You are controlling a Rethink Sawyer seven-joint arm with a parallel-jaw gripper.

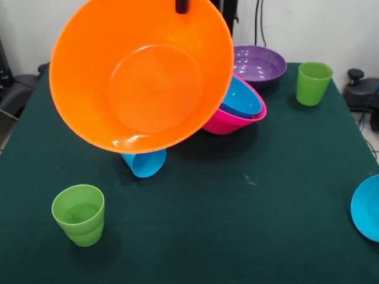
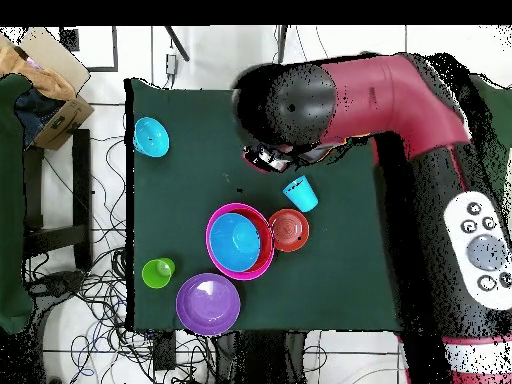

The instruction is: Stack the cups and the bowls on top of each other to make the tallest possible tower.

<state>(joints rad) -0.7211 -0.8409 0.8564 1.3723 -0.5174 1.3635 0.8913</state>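
Observation:
My gripper [image 1: 181, 6] shows only as a black fingertip at the top edge, shut on the rim of the large orange bowl [image 1: 142, 77]. That bowl hangs tilted in the air, its inside facing the front camera. Behind it stands the tower [image 1: 237, 109]: a pink bowl [image 2: 215, 228] with a blue bowl [image 2: 236, 240] nested inside. A sky blue cup [image 1: 144, 163] lies on its side below the orange bowl. A small red-orange bowl [image 2: 289, 229] sits beside the pink one. A purple bowl [image 1: 257, 64] stands at the back. In the overhead view the arm hides the orange bowl.
One lime green cup [image 1: 79, 214] stands upright at the front left, another [image 1: 312, 83] at the back right. A small blue bowl [image 1: 367, 207] sits at the table's right edge. The dark green table [image 1: 237, 236] ends close to that bowl.

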